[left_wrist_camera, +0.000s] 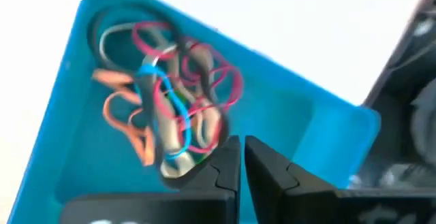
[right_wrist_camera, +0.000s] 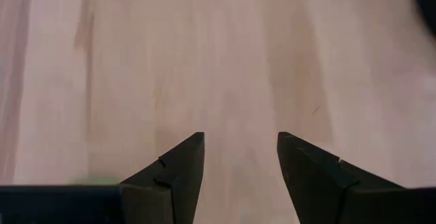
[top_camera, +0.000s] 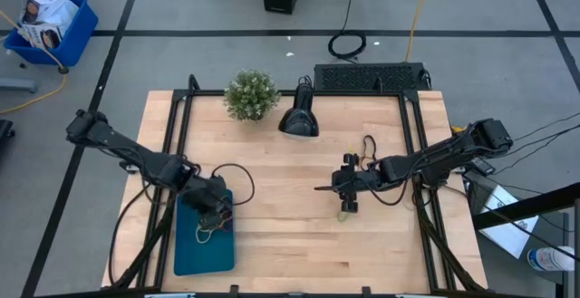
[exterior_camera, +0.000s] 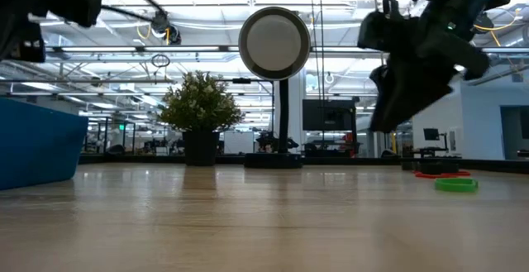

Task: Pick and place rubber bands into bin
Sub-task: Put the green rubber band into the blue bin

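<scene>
Rubber bands [left_wrist_camera: 167, 108] heaped in unlabelled bin [left_wrist_camera: 286, 115], left end effector [left_wrist_camera: 242, 166] closed above.

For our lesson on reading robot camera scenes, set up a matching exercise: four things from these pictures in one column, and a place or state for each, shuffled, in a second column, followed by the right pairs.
Column 1
1. left claw
2. right claw
3. bin
4. potted plant

Column 2
A. at the table's far edge, beside the black lamp
B. fingers apart, over bare wood
C. teal, holding a tangle of rubber bands
D. fingers nearly together, above the bin

Pairs: 1-D, 2-B, 3-C, 4-A
</scene>
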Robot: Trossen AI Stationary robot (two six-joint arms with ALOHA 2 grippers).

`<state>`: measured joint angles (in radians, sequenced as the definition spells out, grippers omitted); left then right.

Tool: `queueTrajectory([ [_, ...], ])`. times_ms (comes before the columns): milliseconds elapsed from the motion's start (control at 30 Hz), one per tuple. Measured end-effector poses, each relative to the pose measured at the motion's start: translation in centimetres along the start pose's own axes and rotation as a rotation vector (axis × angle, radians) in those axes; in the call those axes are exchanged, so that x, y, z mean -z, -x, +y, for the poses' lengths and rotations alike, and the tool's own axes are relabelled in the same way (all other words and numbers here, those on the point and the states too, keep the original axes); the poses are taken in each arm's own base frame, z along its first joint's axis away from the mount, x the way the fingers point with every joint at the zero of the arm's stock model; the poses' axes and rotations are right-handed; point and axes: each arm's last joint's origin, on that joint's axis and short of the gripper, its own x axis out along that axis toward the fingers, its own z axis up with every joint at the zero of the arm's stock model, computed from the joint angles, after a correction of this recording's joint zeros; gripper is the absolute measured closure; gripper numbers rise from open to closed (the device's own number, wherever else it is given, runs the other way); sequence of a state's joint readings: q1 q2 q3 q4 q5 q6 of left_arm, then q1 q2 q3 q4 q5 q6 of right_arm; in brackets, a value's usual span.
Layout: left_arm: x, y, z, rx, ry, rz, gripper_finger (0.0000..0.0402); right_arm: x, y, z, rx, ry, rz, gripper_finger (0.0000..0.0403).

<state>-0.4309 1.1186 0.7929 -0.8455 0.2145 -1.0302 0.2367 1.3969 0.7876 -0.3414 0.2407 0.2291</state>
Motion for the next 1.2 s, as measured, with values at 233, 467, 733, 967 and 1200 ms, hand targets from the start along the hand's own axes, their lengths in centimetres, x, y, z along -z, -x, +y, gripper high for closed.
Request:
queueTrajectory([
  [233,-0.5,2.3,-0.8,0.107,-0.132,-0.291,0.0397,0.8,0.9,0.3,-0.203,-0.084,0.115,0.022],
  [467,-1.4,3.2,-2.0,0.188,-0.322,-0.48,0.0369,1.0,1.4,0.8,-0.303,-0.084,0.143,0.022],
  [733,-1.9,3.5,-2.7,0.22,-0.346,-0.57,0.0345,1.1,1.0,1.0,-0.255,-0.062,0.152,0.0225],
  [967,-1.9,3.5,-2.7,0.213,-0.376,-0.576,0.035,1.8,0.4,2.0,-0.197,0.019,0.173,0.0245],
  [1200,-1.9,3.5,-2.7,0.207,-0.395,-0.579,0.0362,2.3,-0.3,3.1,-0.166,0.072,0.195,0.0248],
])
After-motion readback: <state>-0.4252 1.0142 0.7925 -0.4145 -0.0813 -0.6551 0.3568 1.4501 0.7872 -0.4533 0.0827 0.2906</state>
